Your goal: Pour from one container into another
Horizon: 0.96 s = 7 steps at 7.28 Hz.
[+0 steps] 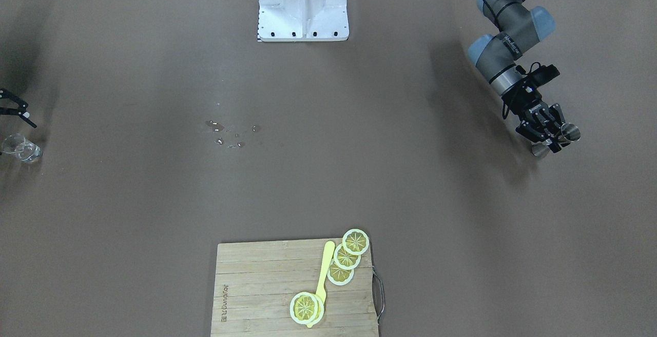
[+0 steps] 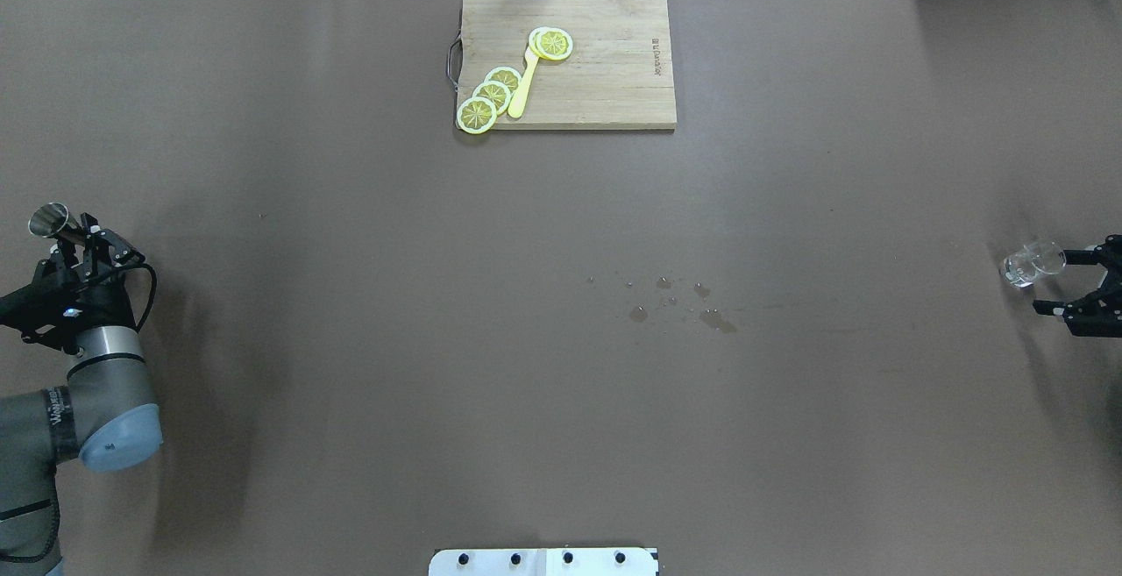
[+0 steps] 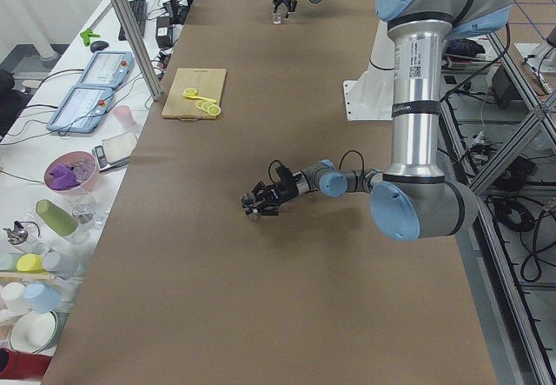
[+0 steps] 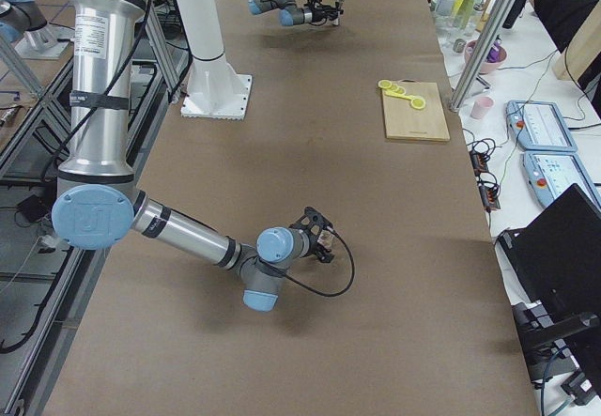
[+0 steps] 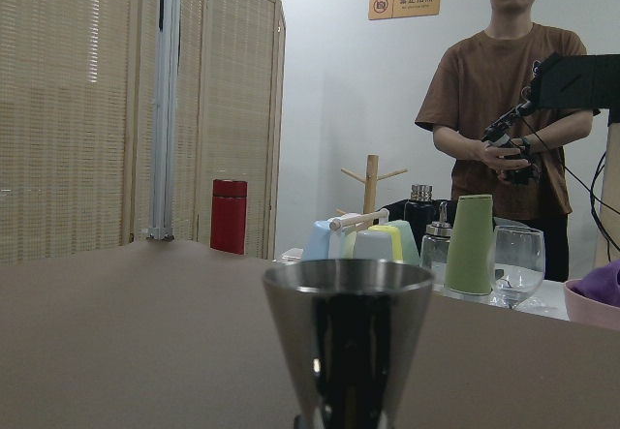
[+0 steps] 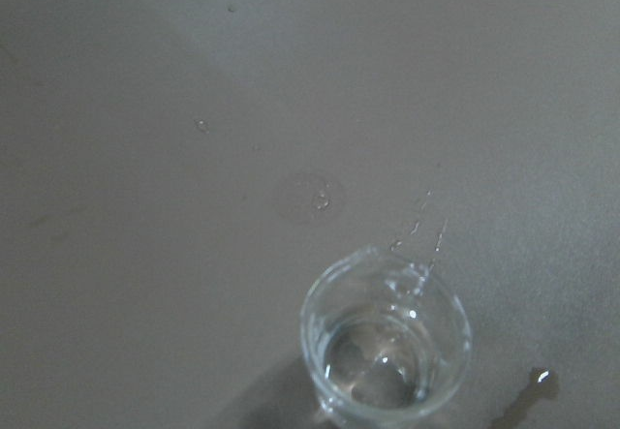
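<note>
The steel jigger (image 1: pixel 567 133) stands upright at the table's far end on my left side, and my left gripper (image 1: pixel 550 141) is shut on its narrow waist. Its upper cone (image 5: pixel 349 337) fills the lower middle of the left wrist view, and the fingers are hidden there. The small clear glass (image 2: pixel 1033 262) sits at the opposite end of the table with a little clear liquid in it (image 6: pixel 386 342). My right gripper (image 2: pixel 1058 280) is open just behind the glass, apart from it. No fingers show in the right wrist view.
A wooden cutting board (image 2: pixel 614 76) with lemon slices (image 2: pixel 491 96) and a yellow utensil (image 2: pixel 524 85) lies at the table's far edge. Spilled droplets (image 2: pixel 675 300) mark the middle. The white robot base (image 1: pixel 303 6) stands at the near edge. A person (image 5: pixel 504 129) stands beyond the table's far edge.
</note>
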### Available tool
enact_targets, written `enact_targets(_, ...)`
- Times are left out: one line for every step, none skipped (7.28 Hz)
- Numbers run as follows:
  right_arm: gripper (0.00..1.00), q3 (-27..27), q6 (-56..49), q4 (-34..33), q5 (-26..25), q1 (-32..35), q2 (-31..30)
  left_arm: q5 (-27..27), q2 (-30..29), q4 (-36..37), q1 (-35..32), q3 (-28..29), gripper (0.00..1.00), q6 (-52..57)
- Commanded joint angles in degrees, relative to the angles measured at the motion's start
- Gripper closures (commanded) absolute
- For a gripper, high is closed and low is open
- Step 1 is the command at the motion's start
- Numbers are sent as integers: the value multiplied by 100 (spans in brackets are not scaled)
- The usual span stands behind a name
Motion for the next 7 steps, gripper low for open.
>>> enact_targets(0, 19, 1, 100, 485, 203, -230, 0, -7, 0, 1, -22, 37, 29)
enact_targets(0, 28, 1, 83, 688, 318, -413, 9, -7, 0, 1, -22, 23, 56)
enact_targets(0, 20, 1, -5, 986, 511, -528, 9, -25, 52, 1, -31, 4, 99)
enact_targets(0, 19, 1, -127, 1059, 591, -651, 9, 1, 105, 1, -153, 3, 135)
enact_targets(0, 19, 9, -477, 1277, 636, -713, 9, 10, 349, -8, -311, 3, 144)
enact_targets(0, 63, 44, -1185, 1427, 880, -697, 9, 45, 508, -17, -460, 3, 144)
enact_targets(0, 264, 44, -1905, 1733, 1004, -714, 18, 246, 527, -8, -671, 3, 144)
